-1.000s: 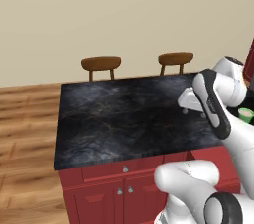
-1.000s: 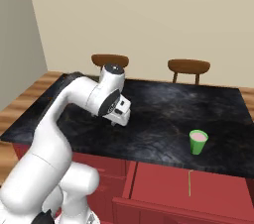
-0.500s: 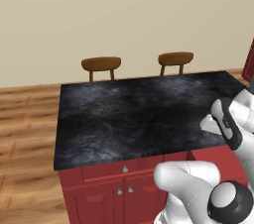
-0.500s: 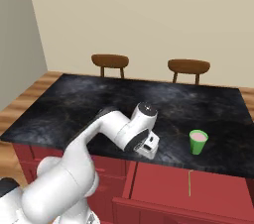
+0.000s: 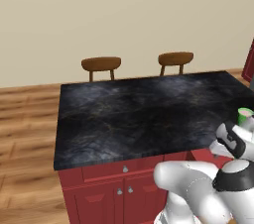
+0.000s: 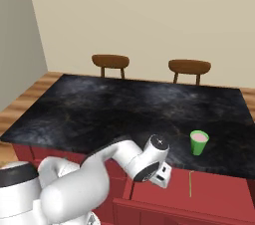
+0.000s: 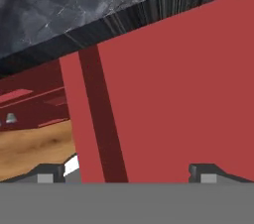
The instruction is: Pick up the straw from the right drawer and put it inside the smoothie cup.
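While the arm is bending low at the front edge of the black counter, the gripper is hanging over the open right drawer with its fingers spread wide and gripping nothing. At three o'clock from it, the straw is lying flat on the drawer's red floor. Up at one o'clock, the smoothie cup is standing upright near the counter's front edge.

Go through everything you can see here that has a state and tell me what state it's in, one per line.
Right red drawer: pulled open.
Thin pale straw: lying flat in that drawer, untouched.
Small green smoothie cup with pink top: upright on the black counter, no straw in it.
Two-finger gripper: open, empty, down at the drawer.
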